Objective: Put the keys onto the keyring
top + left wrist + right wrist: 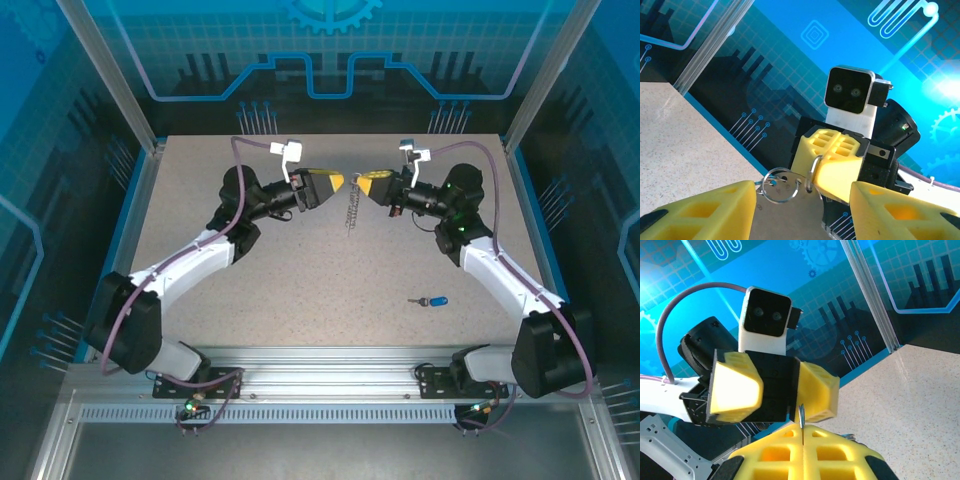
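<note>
Keyring [349,205] pinched in mid-air by the right gripper [362,183], with the key [433,301] lying loose on the table [300,290].
Both arms reach toward the far middle of the table, their yellow fingertips almost meeting above the surface. The right gripper is clamped tight on a thin metal loop of the keyring, and the silvery chain hangs straight down between the two grippers. The left gripper [337,184] faces it with its fingers spread apart; in the left wrist view a silver ring sits between them, close to the left finger, and nothing is squeezed. The blue-headed key rests flat on the table near the right arm's forearm, well apart from the keyring and both grippers.
</note>
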`<act>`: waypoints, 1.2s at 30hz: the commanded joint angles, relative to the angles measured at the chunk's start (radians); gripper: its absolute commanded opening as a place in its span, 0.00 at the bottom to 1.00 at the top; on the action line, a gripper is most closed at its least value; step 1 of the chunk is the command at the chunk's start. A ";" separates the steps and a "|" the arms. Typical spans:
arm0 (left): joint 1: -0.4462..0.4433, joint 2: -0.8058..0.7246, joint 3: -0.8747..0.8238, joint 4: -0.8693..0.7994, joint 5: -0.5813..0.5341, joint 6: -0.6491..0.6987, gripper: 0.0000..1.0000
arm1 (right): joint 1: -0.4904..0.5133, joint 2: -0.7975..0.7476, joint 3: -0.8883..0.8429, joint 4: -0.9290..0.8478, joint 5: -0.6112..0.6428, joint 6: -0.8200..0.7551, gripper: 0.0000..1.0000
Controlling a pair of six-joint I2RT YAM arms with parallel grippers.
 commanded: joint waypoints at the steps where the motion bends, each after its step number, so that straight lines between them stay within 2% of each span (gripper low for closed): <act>1: -0.002 0.026 0.033 0.102 0.034 -0.045 0.53 | 0.017 -0.016 0.043 0.024 0.019 0.000 0.00; 13: -0.016 0.027 0.040 0.100 0.022 -0.034 0.51 | 0.032 0.002 0.055 0.001 0.029 -0.011 0.00; 25: -0.034 -0.017 0.054 -0.014 0.000 0.072 0.49 | 0.039 0.025 0.047 -0.011 0.035 -0.020 0.00; 36: -0.042 0.001 0.064 -0.013 0.010 0.072 0.40 | 0.043 0.030 0.051 -0.027 0.036 -0.030 0.00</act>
